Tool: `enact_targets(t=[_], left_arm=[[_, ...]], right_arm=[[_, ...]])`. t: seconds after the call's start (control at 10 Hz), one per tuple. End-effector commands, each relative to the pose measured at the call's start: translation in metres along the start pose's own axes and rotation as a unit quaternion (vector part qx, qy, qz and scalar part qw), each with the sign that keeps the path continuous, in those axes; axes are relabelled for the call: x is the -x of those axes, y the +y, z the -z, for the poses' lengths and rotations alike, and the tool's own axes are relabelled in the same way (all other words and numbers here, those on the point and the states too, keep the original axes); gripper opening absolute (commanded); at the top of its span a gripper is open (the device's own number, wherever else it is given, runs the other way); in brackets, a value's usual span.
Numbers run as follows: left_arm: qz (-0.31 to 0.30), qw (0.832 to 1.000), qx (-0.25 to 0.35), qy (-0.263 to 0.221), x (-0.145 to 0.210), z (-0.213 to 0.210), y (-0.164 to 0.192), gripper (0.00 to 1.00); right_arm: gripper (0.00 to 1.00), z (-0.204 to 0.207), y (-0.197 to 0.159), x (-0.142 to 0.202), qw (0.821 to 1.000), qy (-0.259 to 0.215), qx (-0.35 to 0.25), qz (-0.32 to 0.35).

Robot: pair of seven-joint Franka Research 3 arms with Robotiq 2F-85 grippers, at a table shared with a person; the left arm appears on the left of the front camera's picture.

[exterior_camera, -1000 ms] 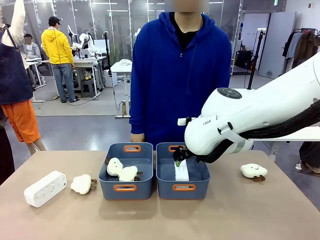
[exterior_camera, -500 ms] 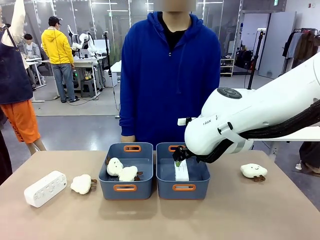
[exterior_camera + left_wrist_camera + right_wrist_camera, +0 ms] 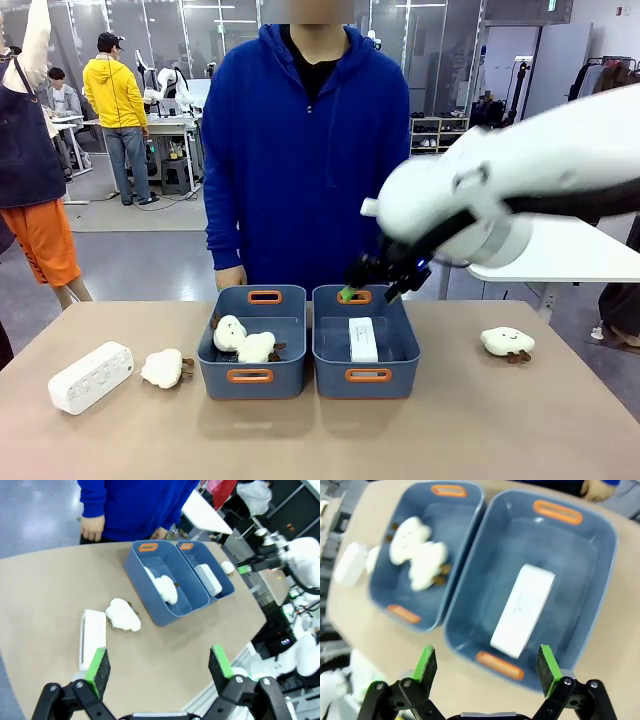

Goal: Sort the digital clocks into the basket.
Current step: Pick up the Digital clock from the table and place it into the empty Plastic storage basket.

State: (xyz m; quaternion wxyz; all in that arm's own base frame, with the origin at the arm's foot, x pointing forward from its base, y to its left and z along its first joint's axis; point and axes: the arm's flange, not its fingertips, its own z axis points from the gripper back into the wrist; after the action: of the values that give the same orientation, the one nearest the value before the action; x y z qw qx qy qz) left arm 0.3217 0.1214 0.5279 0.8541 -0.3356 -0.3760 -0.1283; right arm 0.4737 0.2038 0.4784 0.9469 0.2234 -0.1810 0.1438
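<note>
White, rounded, brick-shaped plastic digital clock is lying flat in the right-hand blue-grey plastic basket. The second clock is lying on the tan table, far left. Both are probably light, stiff and slick, so gripping across the narrow sides should suit. The left gripper and right gripper are both gaping wide, holding nothing.

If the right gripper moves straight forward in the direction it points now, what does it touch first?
Most likely the clock lying in the basket. The open right gripper looks down at it with nothing between; it might instead meet the basket's near rim, as depth is unclear.
</note>
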Motion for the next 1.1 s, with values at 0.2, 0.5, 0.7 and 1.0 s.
enact_targets(t=[0.2, 0.5, 0.7, 1.0], left_arm=[[0.008, 1.000, 0.012, -0.006, -0.002, 0.000, 0.002, 1.00], [0.008, 1.000, 0.012, -0.006, -0.002, 0.000, 0.002, 1.00], [0.008, 1.000, 0.012, -0.006, -0.002, 0.000, 0.002, 1.00], [0.008, 1.000, 0.012, -0.006, -0.002, 0.000, 0.002, 1.00]], right_arm=[[1.00, -0.096, -0.112, 0.049, 0.987, 0.013, -0.139, 0.076], [1.00, -0.131, -0.193, 0.110, 0.957, -0.077, -0.222, 0.167], [1.00, -0.151, -0.229, 0.150, 0.938, -0.142, -0.231, 0.217], [1.00, -0.158, -0.245, 0.155, 0.935, -0.135, -0.225, 0.241]])
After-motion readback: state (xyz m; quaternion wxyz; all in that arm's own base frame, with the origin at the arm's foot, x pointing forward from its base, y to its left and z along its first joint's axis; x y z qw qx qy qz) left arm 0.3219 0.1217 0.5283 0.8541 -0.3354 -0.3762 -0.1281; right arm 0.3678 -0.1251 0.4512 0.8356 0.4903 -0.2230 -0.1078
